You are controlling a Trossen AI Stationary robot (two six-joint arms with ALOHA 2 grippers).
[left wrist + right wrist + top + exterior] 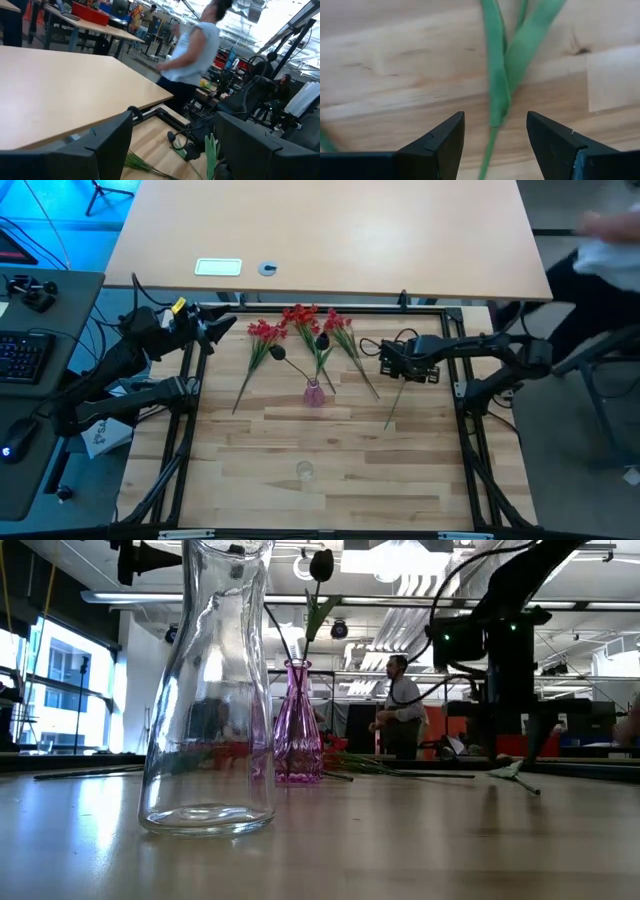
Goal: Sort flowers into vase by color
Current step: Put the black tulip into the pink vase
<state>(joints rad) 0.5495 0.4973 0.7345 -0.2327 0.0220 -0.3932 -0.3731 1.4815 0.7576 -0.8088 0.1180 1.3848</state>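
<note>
From above, wood planks (pixel 300 430) carried red flowers (pixel 300 320) fanned behind a pink vase (pixel 314 392), the right gripper (pixel 392 358) over a lone stem (pixel 397 402) and the left gripper (pixel 222 326) parked at the table's edge. At table height, a clear vase (pixel 208 690) stood before the pink one holding a dark tulip (pixel 321 565). Wrist views showed both claws apart, the right one straddling the stem's leaves (pixel 502 65).

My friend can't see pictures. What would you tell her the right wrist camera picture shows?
A green flower stem with long leaves lies on the light wooden table, right between the two dark fingers of the right pincer. The pincer is open, one finger on each side of the stem, not touching it.
</note>
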